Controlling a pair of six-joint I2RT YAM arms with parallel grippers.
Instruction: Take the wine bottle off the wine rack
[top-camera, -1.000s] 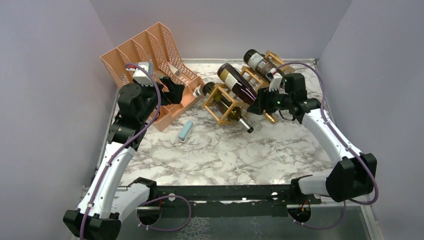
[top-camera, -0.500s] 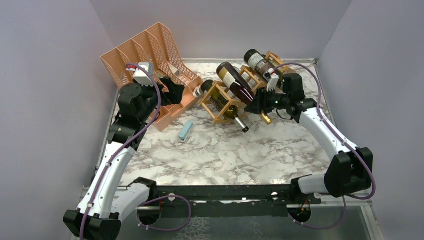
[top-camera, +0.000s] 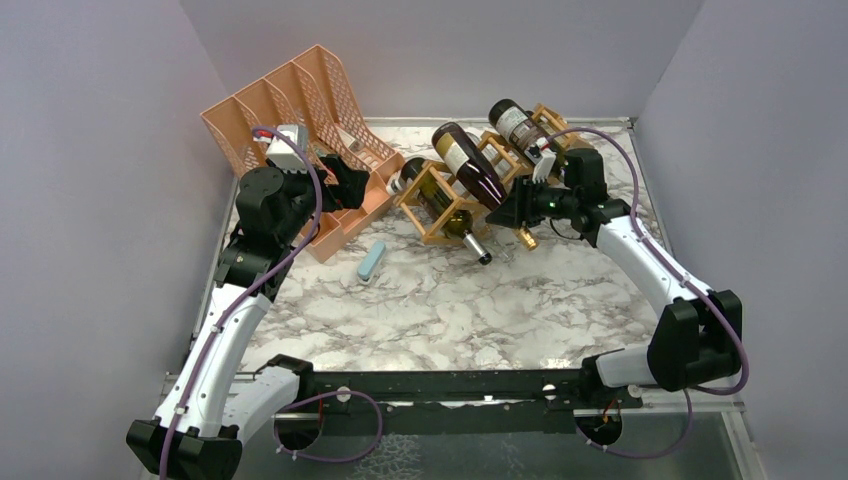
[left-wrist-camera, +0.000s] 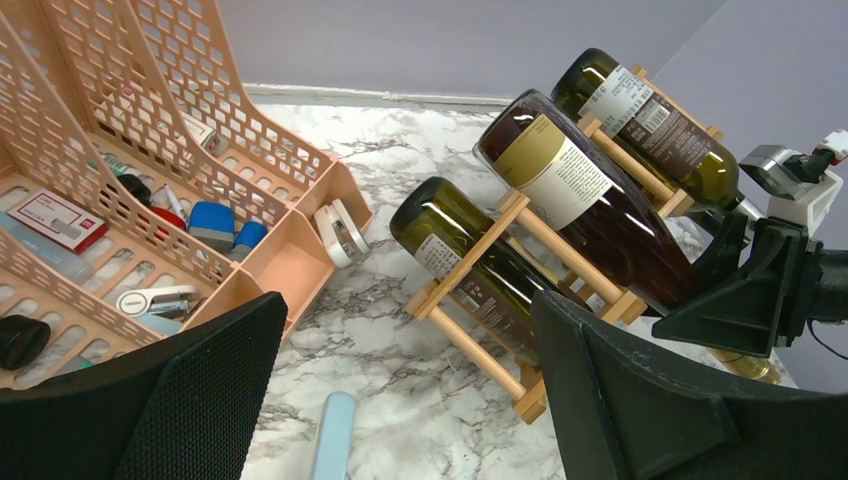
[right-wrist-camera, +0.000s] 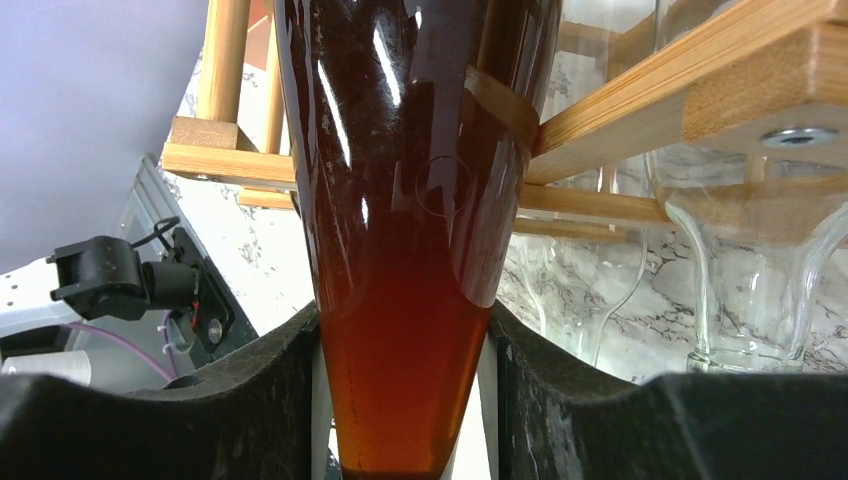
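Right tool (top-camera: 515, 208) clamped on neck of brown wine bottle (top-camera: 468, 164), lying tilted in wooden rack (top-camera: 440, 205) with 2 others. Left tool (top-camera: 345, 185) spread wide, empty, beside pink organiser (top-camera: 300, 100).

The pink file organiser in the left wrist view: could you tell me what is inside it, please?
The pink file organiser holds small stationery: a red and white box, blue erasers, a white stapler, a black cap. The left hand's fingers cover its near end.
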